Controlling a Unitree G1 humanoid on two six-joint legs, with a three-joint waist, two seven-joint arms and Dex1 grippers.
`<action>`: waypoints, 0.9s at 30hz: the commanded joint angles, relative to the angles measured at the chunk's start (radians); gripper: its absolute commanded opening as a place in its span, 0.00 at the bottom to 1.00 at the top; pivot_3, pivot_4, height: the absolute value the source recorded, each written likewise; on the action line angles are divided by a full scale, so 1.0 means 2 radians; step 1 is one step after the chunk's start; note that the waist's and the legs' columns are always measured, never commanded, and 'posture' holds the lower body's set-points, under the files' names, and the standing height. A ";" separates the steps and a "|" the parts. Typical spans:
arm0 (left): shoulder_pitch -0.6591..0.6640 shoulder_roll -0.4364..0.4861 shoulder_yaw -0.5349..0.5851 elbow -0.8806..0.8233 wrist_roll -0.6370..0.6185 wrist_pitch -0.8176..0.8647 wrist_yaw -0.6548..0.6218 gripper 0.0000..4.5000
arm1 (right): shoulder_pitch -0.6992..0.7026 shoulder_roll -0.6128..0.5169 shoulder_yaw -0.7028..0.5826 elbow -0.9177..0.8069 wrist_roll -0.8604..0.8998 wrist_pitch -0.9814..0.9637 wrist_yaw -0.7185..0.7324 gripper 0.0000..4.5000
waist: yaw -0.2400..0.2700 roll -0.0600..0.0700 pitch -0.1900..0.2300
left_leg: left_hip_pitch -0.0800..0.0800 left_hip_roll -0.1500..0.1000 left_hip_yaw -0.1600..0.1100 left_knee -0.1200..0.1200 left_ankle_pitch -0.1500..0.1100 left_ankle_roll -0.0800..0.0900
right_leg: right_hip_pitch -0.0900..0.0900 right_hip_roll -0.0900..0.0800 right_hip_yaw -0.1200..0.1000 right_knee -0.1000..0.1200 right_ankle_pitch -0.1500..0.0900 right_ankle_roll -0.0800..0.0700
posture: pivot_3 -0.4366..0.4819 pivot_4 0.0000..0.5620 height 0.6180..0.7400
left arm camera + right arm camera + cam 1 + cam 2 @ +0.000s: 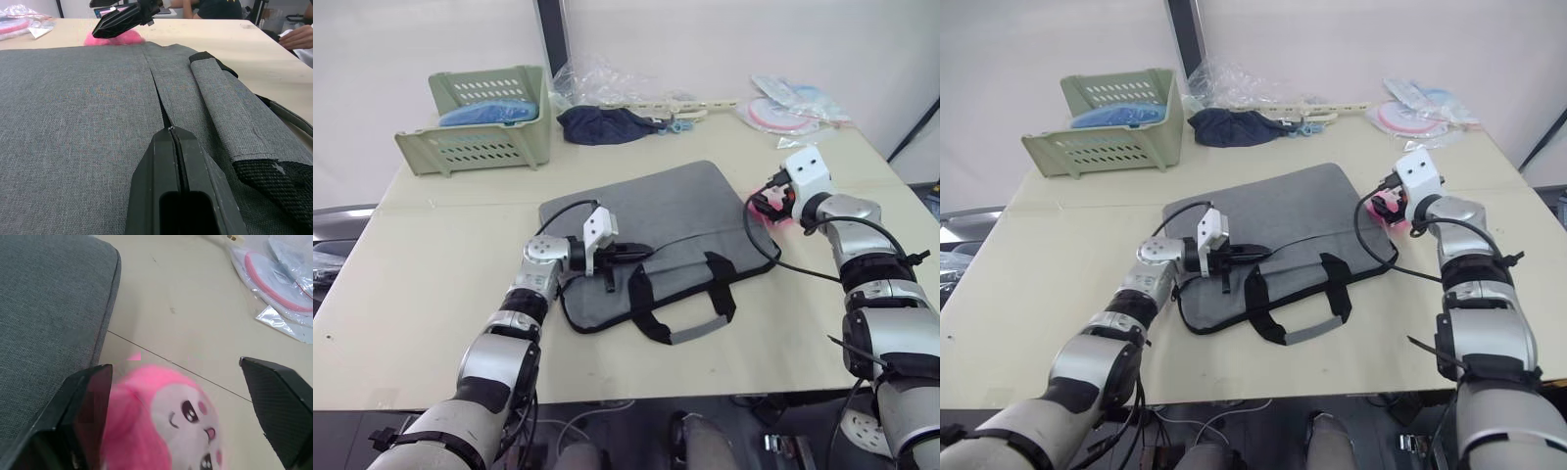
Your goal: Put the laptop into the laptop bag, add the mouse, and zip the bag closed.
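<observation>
The grey laptop bag lies flat in the middle of the table, its black-trimmed handles toward the front edge. My left gripper rests shut on top of the bag, its tips at the open slit of the front pocket; whether they pinch a pull is hidden. My right gripper stands open at the bag's right edge, one finger on either side of a fluffy pink plush toy on the table. The laptop and the mouse are out of view.
A green plastic basket holding something blue stands at the back left. A dark blue cloth, a clear wrapper and plastic packets lie along the far edge. Black cables cross the bag's right side.
</observation>
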 commanded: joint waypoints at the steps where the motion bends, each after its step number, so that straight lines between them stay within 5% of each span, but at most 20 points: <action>1: 0.050 -0.013 -0.047 0.052 0.045 0.032 -0.013 0.00 | 0.013 -0.024 -0.026 -0.080 0.021 0.021 0.001 0.96 | 0.001 0.000 0.000 | 0.000 0.000 0.000 0.000 0.000 0.000 | 0.000 0.000 0.000 0.000 0.000 0.000 | 0.48 0.27 1.00; 13: 0.020 0.001 0.006 -0.068 -0.028 0.092 -0.003 0.00 | 0.172 -0.054 -0.081 -0.475 0.071 0.231 -0.008 0.96 | 0.001 -0.003 0.006 | -0.001 0.000 -0.002 0.000 0.000 0.000 | -0.001 0.000 0.000 0.000 0.000 0.000 | 0.48 0.27 1.00; 25: 0.007 0.058 0.099 -0.379 -0.153 0.301 0.121 0.00 | 0.232 -0.051 -0.121 -0.644 0.091 0.362 -0.039 0.96 | -0.001 -0.010 0.015 | -0.012 0.000 -0.001 0.003 0.001 -0.001 | -0.015 0.001 0.000 0.003 0.000 0.000 | 0.48 0.27 1.00; 27: 0.007 0.078 0.120 -0.423 -0.170 0.335 0.152 0.14 | 0.243 -0.049 -0.127 -0.666 0.095 0.380 -0.043 0.97 | -0.001 -0.010 0.015 | -0.012 0.000 -0.001 0.003 0.001 -0.001 | -0.015 0.001 0.000 0.003 0.000 0.000 | 0.48 0.27 1.00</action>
